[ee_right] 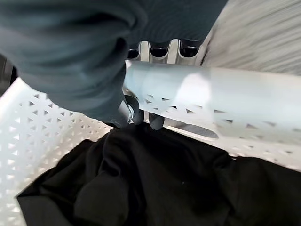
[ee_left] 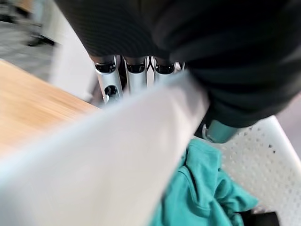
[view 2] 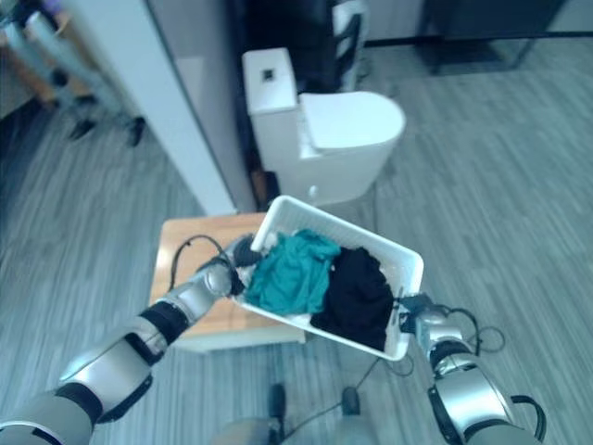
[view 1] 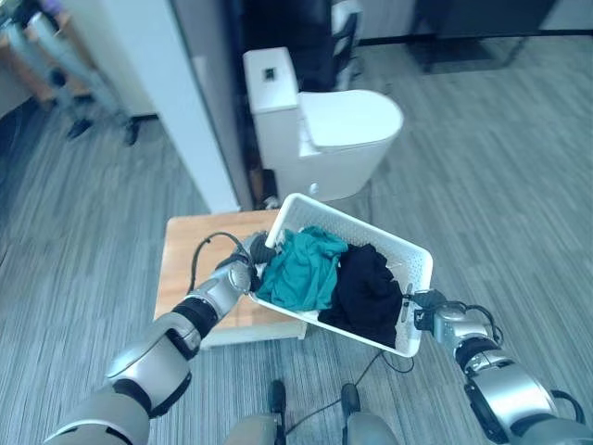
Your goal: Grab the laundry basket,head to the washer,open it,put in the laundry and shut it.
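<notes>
My left hand (view 1: pixel 248 270) is curled over the rim at one short end of the white laundry basket (view 1: pixel 389 243), fingers (ee_left: pixel 136 80) down the outside wall and thumb inside, just above the clothes. My right hand (view 1: pixel 428 313) grips the opposite short end the same way: in its wrist view the fingers (ee_right: pixel 160 51) wrap the outer side of the rim while the thumb presses on the perforated inner wall. Between the two hands the basket hangs tilted, its left end over the edge of the low wooden worktop (view 1: pixel 190 260), the rest out over the grey floor (view 1: pixel 482 167). Inside it lie a teal garment (view 1: pixel 301 267) toward my left hand and a black garment (view 1: pixel 369 289) toward my right, touching each other. Beyond the basket stands a white toilet (view 1: pixel 324 130).
</notes>
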You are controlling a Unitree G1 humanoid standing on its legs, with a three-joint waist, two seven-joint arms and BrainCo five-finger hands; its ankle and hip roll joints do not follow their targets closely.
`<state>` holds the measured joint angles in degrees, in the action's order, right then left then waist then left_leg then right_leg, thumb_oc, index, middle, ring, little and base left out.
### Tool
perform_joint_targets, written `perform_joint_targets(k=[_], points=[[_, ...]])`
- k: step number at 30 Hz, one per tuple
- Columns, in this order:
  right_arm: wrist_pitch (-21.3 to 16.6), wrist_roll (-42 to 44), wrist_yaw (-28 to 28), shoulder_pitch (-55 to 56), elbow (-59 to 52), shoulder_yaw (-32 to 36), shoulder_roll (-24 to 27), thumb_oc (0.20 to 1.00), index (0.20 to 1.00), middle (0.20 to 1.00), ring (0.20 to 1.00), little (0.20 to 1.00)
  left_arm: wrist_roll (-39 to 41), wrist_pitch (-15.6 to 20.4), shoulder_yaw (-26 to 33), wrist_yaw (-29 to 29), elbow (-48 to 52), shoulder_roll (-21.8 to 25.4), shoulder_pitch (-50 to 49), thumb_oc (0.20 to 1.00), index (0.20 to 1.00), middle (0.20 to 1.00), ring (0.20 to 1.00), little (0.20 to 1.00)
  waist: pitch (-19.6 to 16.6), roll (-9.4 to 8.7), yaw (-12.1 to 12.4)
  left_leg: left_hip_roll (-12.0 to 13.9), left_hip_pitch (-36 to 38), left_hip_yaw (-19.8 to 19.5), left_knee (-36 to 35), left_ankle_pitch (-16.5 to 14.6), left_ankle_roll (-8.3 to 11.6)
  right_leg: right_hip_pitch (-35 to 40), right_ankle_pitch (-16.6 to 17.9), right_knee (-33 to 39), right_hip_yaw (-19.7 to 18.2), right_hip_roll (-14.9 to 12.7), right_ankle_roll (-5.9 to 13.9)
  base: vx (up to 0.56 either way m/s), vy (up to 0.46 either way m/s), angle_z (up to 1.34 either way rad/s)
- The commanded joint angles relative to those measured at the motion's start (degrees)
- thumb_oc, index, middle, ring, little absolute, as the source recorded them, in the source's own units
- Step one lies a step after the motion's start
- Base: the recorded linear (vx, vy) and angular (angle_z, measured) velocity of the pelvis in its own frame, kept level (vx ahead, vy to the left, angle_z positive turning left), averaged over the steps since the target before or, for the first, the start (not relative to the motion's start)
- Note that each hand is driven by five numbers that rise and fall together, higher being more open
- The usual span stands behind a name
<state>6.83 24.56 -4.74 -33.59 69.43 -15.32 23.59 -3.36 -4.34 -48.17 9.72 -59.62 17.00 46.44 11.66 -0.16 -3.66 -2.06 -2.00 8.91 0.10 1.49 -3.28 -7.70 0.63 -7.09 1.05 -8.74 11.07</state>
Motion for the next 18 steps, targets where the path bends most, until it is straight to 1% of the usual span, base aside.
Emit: perform_joint_targets(k=[1, 2, 4, 5, 6, 7, 9, 10, 11, 12, 14, 15, 16, 18], points=[[-3.71, 1.35, 0.83, -0.02, -2.27, 0.27, 5.61, 0.2, 0.2, 0.2, 0.2, 0.2, -4.61, 4.6, 0.64, -2.19, 1.39, -2.18, 4.16, 0.2, 0.2, 0.2, 0.2, 0.2, -2.75, -1.25, -0.4, 2.04, -0.41, 0.51, 3.45, -7.79, 0.52, -2.01, 8.56, -0.73, 3.58, -7.21, 1.22, -0.09, 0.102, -1.34], [-4.01, 1.53, 0.73, 0.86, -3.14, 0.63, 5.82, 0.2, 0.2, 0.2, 0.2, 0.2, -4.76, 4.38, 0.59, -2.64, 1.12, -2.47, 4.14, 0.2, 0.2, 0.2, 0.2, 0.2, -3.0, -0.87, -0.46, 2.31, -0.15, 1.63, 3.06, -7.55, 0.27, -2.11, 6.12, -2.62, 5.08, -6.51, 0.4, -0.11, 0.133, -1.08], [-4.58, 1.52, 0.74, 2.31, -5.07, 0.92, 6.03, 0.2, 0.2, 0.2, 0.2, 0.2, -4.82, 4.29, 0.91, -2.81, 0.59, -2.31, 3.94, 0.2, 0.2, 0.2, 0.2, 0.2, -3.33, -0.22, -0.45, 2.71, 0.46, 4.61, 2.42, -6.81, -0.31, -1.5, 3.01, -7.45, 9.05, -5.96, -0.85, -0.08, 0.091, -0.73], [-4.56, 1.51, 0.72, 2.39, -5.13, 0.95, 6.04, 0.2, 0.2, 0.2, 0.2, 0.2, -4.83, 4.3, 0.89, -2.8, 0.57, -2.35, 3.92, 0.2, 0.2, 0.2, 0.2, 0.2, -3.34, -0.26, -0.32, 2.67, 0.55, 4.72, 2.36, -6.81, -0.3, -1.62, 2.86, -7.69, 8.89, -6.0, -0.84, -0.02, 0.089, -1.21], [-4.88, 1.22, 0.98, 3.09, -6.03, 0.84, 5.59, 0.2, 0.2, 0.2, 0.2, 0.2, -4.56, 4.15, 1.53, -2.86, -0.4, -2.4, 3.59, 0.2, 0.2, 0.2, 0.2, 0.2, -3.94, 0.24, -0.17, 2.92, 2.05, 6.28, 1.27, -7.82, -0.33, -0.31, -0.15, -10.2, 11.31, -6.03, -0.94, -0.01, 0.058, -1.16], [-5.3, 1.43, 0.83, 3.07, -6.3, 0.74, 5.19, 0.2, 0.2, 0.2, 0.2, 0.2, -4.32, 4.35, 1.7, -2.59, -1.19, -2.4, 3.46, 0.2, 0.2, 0.2, 0.2, 0.2, -4.21, 0.26, 0.31, 3.0, 2.19, 8.37, 1.05, -7.49, -0.37, 0.62, -0.47, -11.5, 13.36, -6.63, -1.15, -0.06, 0.049, -1.33], [-5.44, 1.01, 0.9, 3.63, -8.06, 0.42, 5.13, 0.2, 0.2, 0.2, 0.2, 0.2, -3.88, 4.22, 2.51, -2.34, -1.73, -2.15, 3.41, 0.2, 0.2, 0.2, 0.2, 0.2, -4.81, 0.07, 0.31, 3.21, 2.05, 11.06, 0.45, -7.06, -0.67, 2.03, -0.67, -12.3, 15.15, -6.85, -1.42, -0.12, -0.051, -1.49], [-5.43, 0.73, 0.85, 4.11, -9.67, 0.16, 5.03, 0.2, 0.2, 0.2, 0.2, 0.2, -3.51, 4.15, 3.01, -2.23, -2.69, -2.5, 3.18, 0.2, 0.2, 0.2, 0.2, 0.2, -5.76, -0.48, 0.41, 3.26, 2.26, 13.48, -0.26, -6.95, -0.67, 3.96, -1.09, -10.98, 14.83, -6.23, -1.41, -0.06, -0.075, -1.19], [-5.42, 0.72, 0.84, 4.13, -9.69, 0.17, 5.03, 0.2, 0.2, 0.2, 0.2, 0.2, -3.51, 4.16, 2.99, -2.22, -2.7, -2.51, 3.17, 0.2, 0.2, 0.2, 0.2, 0.2, -5.75, -0.48, 0.46, 3.27, 2.3, 13.52, -0.28, -6.95, -0.66, 3.97, -1.08, -10.96, 14.79, -6.22, -1.41, -0.06, -0.122, -0.79], [-5.54, 0.63, 0.84, 4.0, -10.23, -0.01, 5.06, 0.2, 0.2, 0.2, 0.2, 0.2, -3.04, 4.15, 3.21, -2.06, -3.53, -2.78, 3.24, 0.2, 0.2, 0.2, 0.2, 0.2, -6.13, -0.92, 0.49, 3.45, 1.8, 14.75, 0.03, -6.83, -0.29, 5.51, -1.41, -9.05, 15.58, -6.17, -1.31, -0.06, -0.126, -0.81], [-5.49, 0.24, 0.98, 2.77, -10.13, -0.97, 4.87, 0.2, 0.2, 0.2, 0.2, 0.2, -2.18, 4.48, 4.0, -1.64, -4.13, -2.83, 3.56, 0.2, 0.2, 0.2, 0.2, 0.2, -6.83, -1.33, 1.21, 4.89, 1.05, 18.41, 0.4, -6.18, 0.94, 7.98, -0.24, -2.57, 17.53, -6.36, -0.7, -0.13, -0.253, -1.06], [-5.15, -0.53, 1.22, 2.32, -10.79, -1.91, 4.98, 0.2, 0.2, 0.2, 0.2, 0.2, -1.75, 4.51, 4.47, -1.53, -4.99, -3.41, 3.94, 0.2, 0.2, 0.2, 0.2, 0.2, -7.24, -1.78, 0.91, 6.7, 0.65, 20.24, 0.24, -5.34, 2.07, 7.85, -0.03, 1.32, 16.86, -5.59, -0.89, -0.1, -0.243, -0.94], [-5.1, -0.55, 1.21, 2.34, -10.86, -1.92, 5.0, 0.2, 0.2, 0.2, 0.2, 0.2, -1.75, 4.55, 4.49, -1.52, -5.05, -3.44, 3.96, 0.2, 0.2, 0.2, 0.2, 0.2, -7.24, -1.75, 1.01, 6.79, 0.68, 20.35, 0.24, -5.28, 2.16, 7.89, 0.06, 1.49, 16.77, -5.47, -0.97, -0.05, -0.235, -0.82], [-5.01, -0.73, 1.43, 1.97, -12.02, -2.82, 4.78, 0.2, 0.2, 0.2, 0.2, 0.2, -1.09, 4.69, 5.65, -1.01, -7.8, -4.49, 4.33, 0.2, 0.2, 0.2, 0.2, 0.2, -7.2, -2.26, -0.01, 8.28, 0.91, 21.67, 0.19, -4.35, 3.22, 8.8, -0.22, 4.63, 14.89, -4.02, -1.11, -0.03, -0.203, -0.98]])
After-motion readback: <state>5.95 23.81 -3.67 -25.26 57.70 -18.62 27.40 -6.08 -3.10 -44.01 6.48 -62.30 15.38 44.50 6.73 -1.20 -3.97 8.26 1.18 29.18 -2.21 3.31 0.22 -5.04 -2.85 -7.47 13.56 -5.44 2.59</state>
